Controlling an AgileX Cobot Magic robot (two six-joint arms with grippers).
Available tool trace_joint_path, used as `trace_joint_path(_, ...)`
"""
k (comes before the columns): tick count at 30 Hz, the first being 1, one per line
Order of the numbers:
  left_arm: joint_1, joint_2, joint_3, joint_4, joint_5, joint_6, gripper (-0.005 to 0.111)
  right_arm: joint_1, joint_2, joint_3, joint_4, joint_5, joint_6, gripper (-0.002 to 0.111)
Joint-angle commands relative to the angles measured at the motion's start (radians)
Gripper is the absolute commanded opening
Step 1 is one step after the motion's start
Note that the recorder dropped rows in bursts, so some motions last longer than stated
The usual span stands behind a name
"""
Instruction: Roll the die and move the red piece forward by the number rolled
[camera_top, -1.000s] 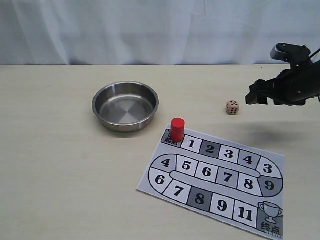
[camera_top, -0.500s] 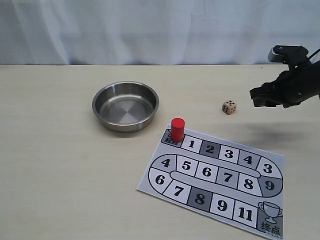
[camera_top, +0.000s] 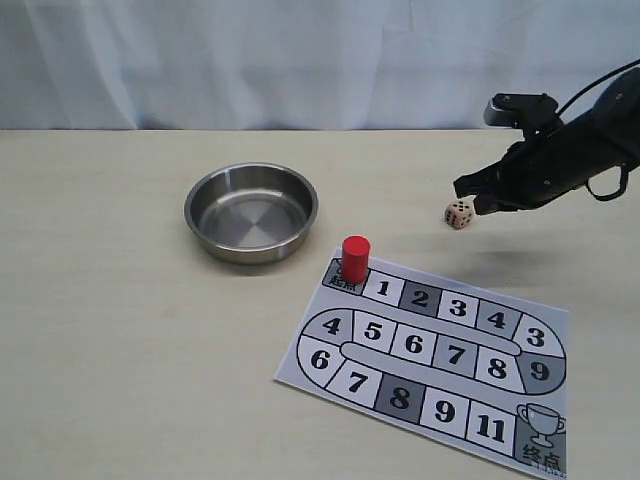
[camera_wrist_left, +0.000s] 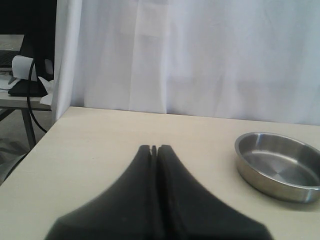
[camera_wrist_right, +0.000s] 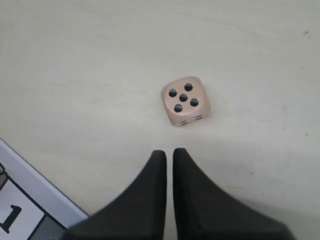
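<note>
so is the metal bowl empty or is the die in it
Empty: the metal bowl shows only bare steel inside, and the die sits on the table outside it.

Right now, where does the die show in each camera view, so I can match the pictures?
Exterior view: the die lies on the table right of centre, beyond the board.
Left wrist view: not in it.
Right wrist view: the die sits near the centre, five pips up.
Shared landmark: the board's edge by square 1 shows in the exterior and right wrist views.
</note>
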Motion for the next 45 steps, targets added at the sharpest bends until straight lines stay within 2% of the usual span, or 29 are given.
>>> trace_joint_path(1,0.0,-0.001,-0.005,-0.002,-0.007,-0.002,0.0,0.024,0.07,-0.069,-0.169,0.039,0.184,0.004)
trace_joint_path(6,0.0,-0.001,-0.005,-0.002,-0.007,-0.002,0.0,0.024,0.136,-0.155,-0.172,0.085,0.236,0.004)
trace_joint_path(18,0.0,-0.001,-0.005,-0.002,-0.007,-0.002,0.0,0.024,0.183,-0.154,-0.171,0.083,0.206,0.004)
trace_joint_path(38,0.0,-0.001,-0.005,-0.002,-0.007,-0.002,0.0,0.024,0.18,-0.154,-0.171,0.085,0.203,0.004)
trace_joint_path(45,0.0,-0.001,-0.005,-0.002,-0.007,-0.002,0.0,0.024,0.102,-0.154,-0.171,0.174,0.203,0.004)
